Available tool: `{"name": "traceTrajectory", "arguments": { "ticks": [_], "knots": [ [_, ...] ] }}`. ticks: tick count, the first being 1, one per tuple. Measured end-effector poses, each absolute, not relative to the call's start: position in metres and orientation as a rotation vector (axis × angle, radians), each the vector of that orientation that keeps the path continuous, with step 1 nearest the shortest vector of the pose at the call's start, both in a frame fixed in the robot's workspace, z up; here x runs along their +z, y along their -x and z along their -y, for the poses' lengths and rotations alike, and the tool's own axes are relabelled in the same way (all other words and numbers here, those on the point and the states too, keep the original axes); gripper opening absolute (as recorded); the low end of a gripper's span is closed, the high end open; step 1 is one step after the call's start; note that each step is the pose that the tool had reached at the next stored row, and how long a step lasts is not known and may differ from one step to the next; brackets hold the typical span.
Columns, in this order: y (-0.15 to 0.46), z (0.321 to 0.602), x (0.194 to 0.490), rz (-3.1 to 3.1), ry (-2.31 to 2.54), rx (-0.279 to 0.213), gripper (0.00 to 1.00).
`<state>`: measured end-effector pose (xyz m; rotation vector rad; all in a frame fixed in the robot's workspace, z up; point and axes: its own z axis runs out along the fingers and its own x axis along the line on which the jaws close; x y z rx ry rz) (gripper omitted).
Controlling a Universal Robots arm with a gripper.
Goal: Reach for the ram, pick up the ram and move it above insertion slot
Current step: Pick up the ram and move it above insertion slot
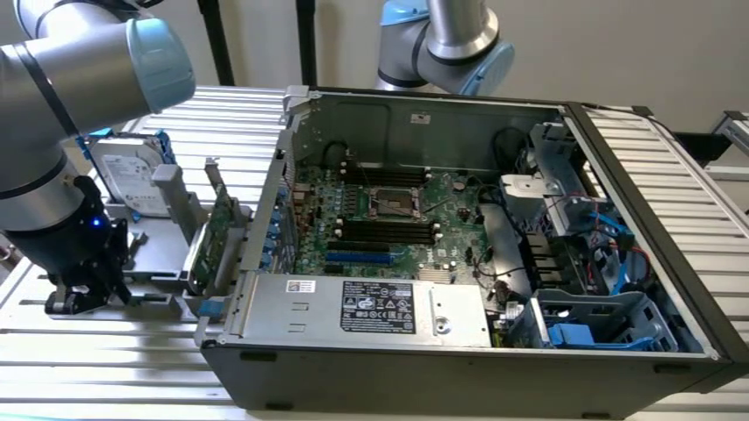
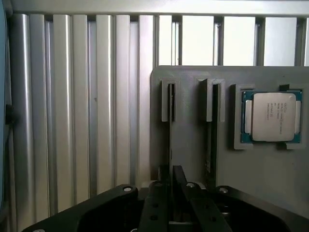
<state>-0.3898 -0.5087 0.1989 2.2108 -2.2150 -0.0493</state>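
Two narrow slots cut the gray holder [image 2: 188, 145] beneath me. The ram [image 2: 170, 121] stands on edge in the one directly under my claw [image 2: 172, 186], its thin edge running out ahead of my fingertips. My fingers are drawn in close on either side of that edge; whether they are pinching the ram yet, and how firmly, I cannot tell. In the exterior view my claw [image 1: 84, 294] sits low on the holder, with the open computer case [image 1: 468, 368] and its memory slots [image 1: 387, 230] well off to one side of me. Several things could go wrong from here. My fingers seem to be near the middle of the stick, but a lift could still tip one end down and jam it against the slot's walls. A weak pinch on so thin an edge could let it slip or twist. The neighbouring slot [image 2: 210, 121] lies just beside my fingers, and a sideways drift could knock it; the processor chip [image 2: 273, 117] rests in its recess a little beyond. The upright expansion card [image 1: 217, 237] stands between me and the case, so a low carry could clip it.
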Motion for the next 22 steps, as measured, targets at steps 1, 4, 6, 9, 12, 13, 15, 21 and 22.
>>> {"name": "traceTrajectory", "arguments": {
  "ticks": [1,4,6,9,12,13,15,21,22],
  "knots": [
    [0.390,0.509,0.199,2.215,-2.211,-0.049,0.16],
    [0.390,0.509,0.199,2.215,-2.211,-0.049,0.13],
    [0.390,0.509,0.199,2.215,-2.211,-0.049,0.13],
    [0.390,0.509,0.199,2.215,-2.211,-0.049,0.13],
    [0.390,0.509,0.200,2.215,-2.211,-0.050,0.13],
    [0.390,0.509,0.201,2.214,-2.210,-0.051,0.13],
    [0.389,0.509,0.203,2.214,-2.210,-0.052,0.13],
    [0.389,0.509,0.210,2.213,-2.209,-0.055,0.13],
    [0.389,0.509,0.211,2.213,-2.208,-0.055,0.13]
  ]
}}
